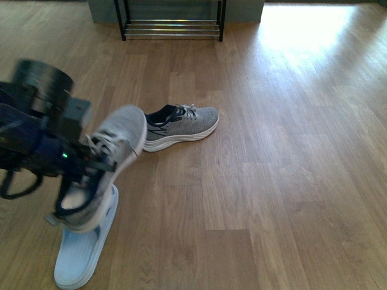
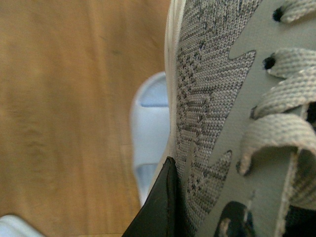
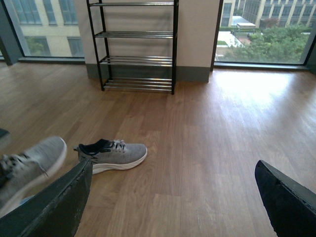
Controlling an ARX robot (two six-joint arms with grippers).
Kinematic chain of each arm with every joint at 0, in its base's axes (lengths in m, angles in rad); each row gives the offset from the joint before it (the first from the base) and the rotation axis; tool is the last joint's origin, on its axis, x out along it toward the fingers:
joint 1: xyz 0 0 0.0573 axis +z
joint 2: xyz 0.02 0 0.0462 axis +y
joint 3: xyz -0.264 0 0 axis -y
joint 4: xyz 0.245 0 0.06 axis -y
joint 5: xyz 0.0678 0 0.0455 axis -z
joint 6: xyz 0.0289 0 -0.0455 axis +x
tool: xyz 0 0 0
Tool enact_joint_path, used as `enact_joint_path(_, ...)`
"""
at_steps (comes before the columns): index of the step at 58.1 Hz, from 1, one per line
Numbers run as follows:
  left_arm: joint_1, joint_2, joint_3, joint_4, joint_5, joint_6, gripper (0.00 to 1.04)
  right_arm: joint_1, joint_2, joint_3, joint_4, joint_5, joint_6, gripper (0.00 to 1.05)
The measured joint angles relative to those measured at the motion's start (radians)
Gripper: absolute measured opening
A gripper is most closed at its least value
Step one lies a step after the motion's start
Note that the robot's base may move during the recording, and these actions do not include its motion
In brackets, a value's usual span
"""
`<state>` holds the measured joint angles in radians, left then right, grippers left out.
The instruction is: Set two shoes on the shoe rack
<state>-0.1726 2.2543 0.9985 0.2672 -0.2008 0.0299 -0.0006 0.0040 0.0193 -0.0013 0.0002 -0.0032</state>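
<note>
In the front view, a grey knit sneaker (image 1: 115, 142) with a white sole is held tilted, toe up, at 9 o'clock by the blurred left gripper (image 1: 84, 166), clamped on it. A pale blue slide (image 1: 81, 254) lies beneath at 7 o'clock. A second sneaker (image 1: 181, 124) lies near centre, and the chrome-barred rack (image 1: 172, 24) stands at 12 o'clock across open wood floor (image 1: 290, 151).

In the left wrist view, mesh and flat laces are seen close.

In the right wrist view, the right gripper (image 3: 173, 168) is spread wide.

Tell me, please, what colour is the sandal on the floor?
The sandal is pale blue; the front view shows it best.
</note>
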Motion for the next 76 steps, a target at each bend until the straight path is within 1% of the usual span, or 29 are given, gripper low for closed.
enact_joint_path(4,0.013,-0.14,-0.1,0.025,-0.054,-0.001,0.02,0.0,0.0,0.0,0.0,0.0,0.0,0.95)
enact_joint_path(5,0.016,-0.204,-0.149,0.037,-0.083,0.0,0.02,0.0,0.0,0.0,0.0,0.0,0.0,0.95)
enact_joint_path(12,0.028,-0.483,-0.343,0.048,-0.202,0.002,0.02,0.0,0.0,0.0,0.0,0.0,0.0,0.95)
enact_joint_path(21,0.011,-0.851,-0.571,0.058,-0.383,0.051,0.02,0.0,0.0,0.0,0.0,0.0,0.0,0.95)
enact_joint_path(26,-0.021,-1.064,-0.659,-0.003,-0.478,0.067,0.02,0.0,0.0,0.0,0.0,0.0,0.0,0.95)
enact_joint_path(31,-0.082,-1.359,-0.752,-0.122,-0.602,0.085,0.02,0.0,0.0,0.0,0.0,0.0,0.0,0.95)
enact_joint_path(36,-0.094,-1.475,-0.772,-0.141,-0.619,0.087,0.02,0.0,0.0,0.0,0.0,0.0,0.0,0.95)
enact_joint_path(40,-0.095,-1.497,-0.771,-0.141,-0.631,0.085,0.02,0.0,0.0,0.0,0.0,0.0,0.0,0.95)
enact_joint_path(76,-0.099,-1.497,-0.772,-0.143,-0.625,0.089,0.02,0.0,0.0,0.0,0.0,0.0,0.0,0.95)
